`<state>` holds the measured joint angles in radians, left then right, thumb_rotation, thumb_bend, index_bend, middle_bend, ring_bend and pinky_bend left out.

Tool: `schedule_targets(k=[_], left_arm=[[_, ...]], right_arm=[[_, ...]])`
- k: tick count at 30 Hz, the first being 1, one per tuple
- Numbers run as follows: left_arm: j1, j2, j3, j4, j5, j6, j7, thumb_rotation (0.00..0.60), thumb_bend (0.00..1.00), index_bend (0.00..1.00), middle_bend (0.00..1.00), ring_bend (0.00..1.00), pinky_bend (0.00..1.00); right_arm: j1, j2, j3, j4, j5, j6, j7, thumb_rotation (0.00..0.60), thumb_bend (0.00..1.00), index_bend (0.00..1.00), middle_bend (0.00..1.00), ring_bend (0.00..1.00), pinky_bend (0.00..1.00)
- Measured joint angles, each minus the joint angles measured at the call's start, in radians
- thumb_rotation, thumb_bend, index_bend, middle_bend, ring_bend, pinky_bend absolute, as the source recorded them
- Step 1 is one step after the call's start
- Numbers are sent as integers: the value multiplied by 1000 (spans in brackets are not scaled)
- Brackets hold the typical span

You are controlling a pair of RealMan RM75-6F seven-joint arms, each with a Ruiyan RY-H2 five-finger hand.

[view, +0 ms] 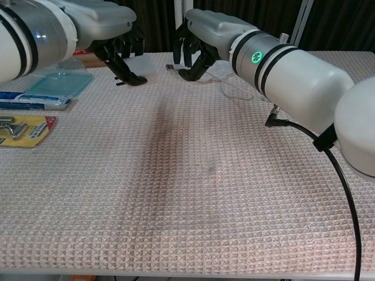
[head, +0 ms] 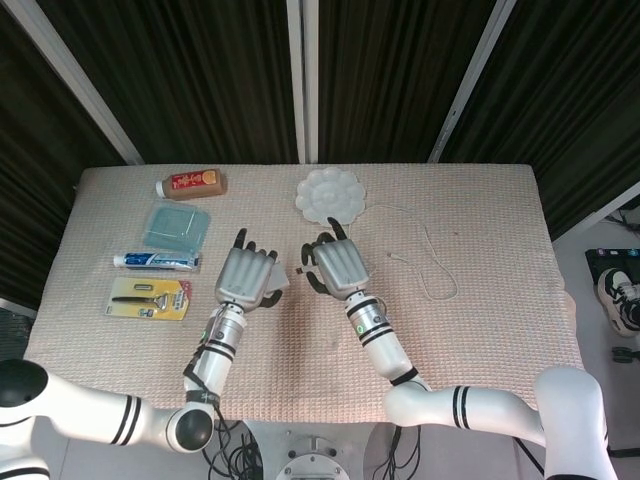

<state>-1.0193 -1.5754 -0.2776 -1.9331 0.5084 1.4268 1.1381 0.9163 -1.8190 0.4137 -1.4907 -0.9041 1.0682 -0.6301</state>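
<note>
Beige mat [head: 480,330]: thin white cable [head: 430,262], looped.

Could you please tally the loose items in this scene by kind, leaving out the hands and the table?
Bottle: 1
Teal tray: 1
Toothpaste tube: 1
Razor pack: 1
Paint palette: 1
White cable: 1
White block: 1
Total: 7

Silver hands and pale things on a beige waffle-weave cloth

The table cloth [head: 480,330] is beige with a fine waffle grid. Left of the white flower-shaped palette [head: 330,195] lie a red-labelled brown bottle [head: 190,183], a translucent teal lid [head: 177,226], a white-and-blue toothpaste tube [head: 156,260] and a yellow razor card [head: 150,297]. The left hand [head: 245,280] and right hand [head: 335,266] are silver with black fingers; the left holds a white block [head: 279,283], perhaps a charger. The cable [head: 432,262] is white.
</note>
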Motion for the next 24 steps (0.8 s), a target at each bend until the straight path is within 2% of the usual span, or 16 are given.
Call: schedule_targets(k=[24], left_arm=[[-75,-55,-29,35,-71,44,59,431,246,515,495,281,108]], right_arm=[[51,-18,-10,14,52,22,23,600,376,627,519,279,0]])
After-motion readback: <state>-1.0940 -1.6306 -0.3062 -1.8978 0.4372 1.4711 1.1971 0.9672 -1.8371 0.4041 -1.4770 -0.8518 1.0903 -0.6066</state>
